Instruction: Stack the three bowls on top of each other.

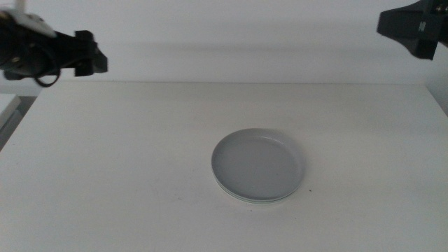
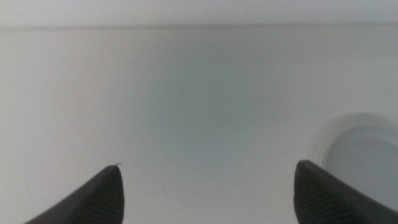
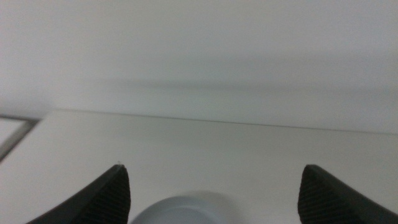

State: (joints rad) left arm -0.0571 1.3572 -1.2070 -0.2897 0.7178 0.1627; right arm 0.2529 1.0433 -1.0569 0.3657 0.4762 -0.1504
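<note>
1. The stacked bowls (image 1: 258,166) sit on the white table (image 1: 126,168), toward five o'clock of its middle; the grey-blue bowl is on top, with a pale rim showing beneath it.
2. All the views show the jaws: both pairs stand wide apart, holding nothing.
3. The left gripper (image 1: 87,59) hangs at ten o'clock and the right gripper (image 1: 406,28) at two o'clock, both well clear of the stack.
4. Behind the table is a plain white wall (image 1: 238,35).
5. The bowls are round, openings up.

Middle camera high over table (image 1: 126,161), both wrist cameras raised, sharing bowl stack (image 1: 257,166)
</note>
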